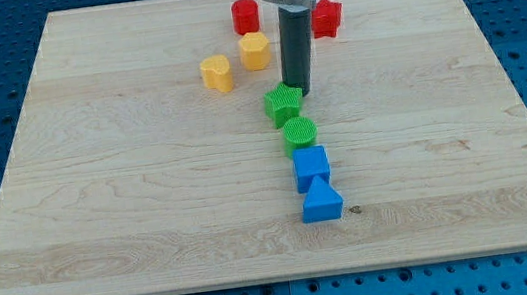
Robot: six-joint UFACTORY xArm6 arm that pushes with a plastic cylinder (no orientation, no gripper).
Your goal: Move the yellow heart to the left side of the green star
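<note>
Wooden board [101, 218], my tip [298, 93] touching green star [282, 103], yellow heart [217, 74] up-left, no fingers in view.

The arm is reaching in from the far edge of the view, its dark rod hanging straight and upright near the middle. My tip [299, 94] is resting at table height, slightly right of centre.
</note>
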